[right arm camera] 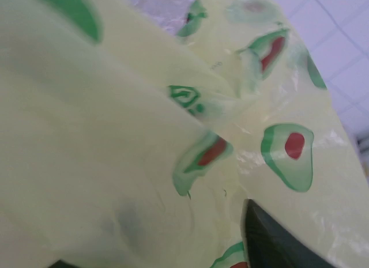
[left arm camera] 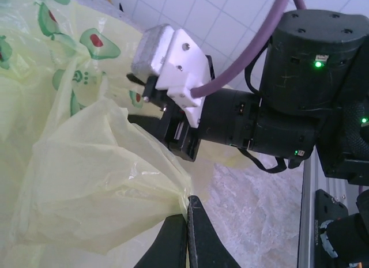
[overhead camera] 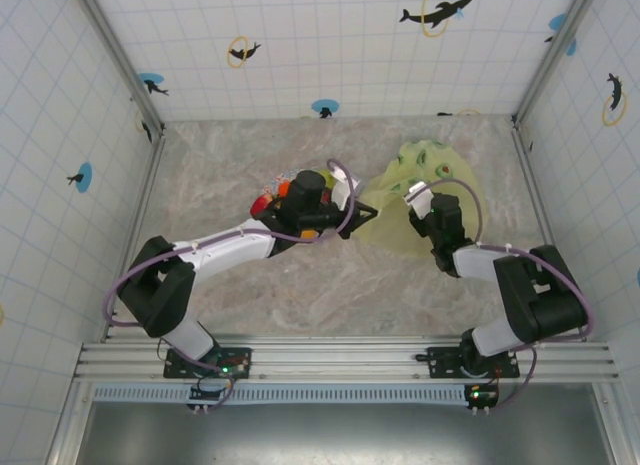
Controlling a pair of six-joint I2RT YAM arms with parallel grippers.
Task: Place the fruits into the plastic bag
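The yellow-green plastic bag (overhead camera: 432,180) with avocado prints lies crumpled at centre right of the table. My left gripper (left arm camera: 189,200) is shut on a bunched edge of the plastic bag (left arm camera: 98,164), holding it at the bag's left side (overhead camera: 375,213). My right gripper (overhead camera: 414,199) is pushed against the bag's near side. In the right wrist view, one dark finger (right arm camera: 271,242) shows against the film (right arm camera: 144,135) and the other is covered by plastic. The fruits (overhead camera: 268,197), red, orange and green, sit mostly hidden under the left wrist.
The marble tabletop (overhead camera: 250,295) is walled by tiled panels on three sides. The right arm's black wrist and white mount (left arm camera: 176,57) hang close above the bag in the left wrist view. Metal rails (overhead camera: 340,360) run along the near edge.
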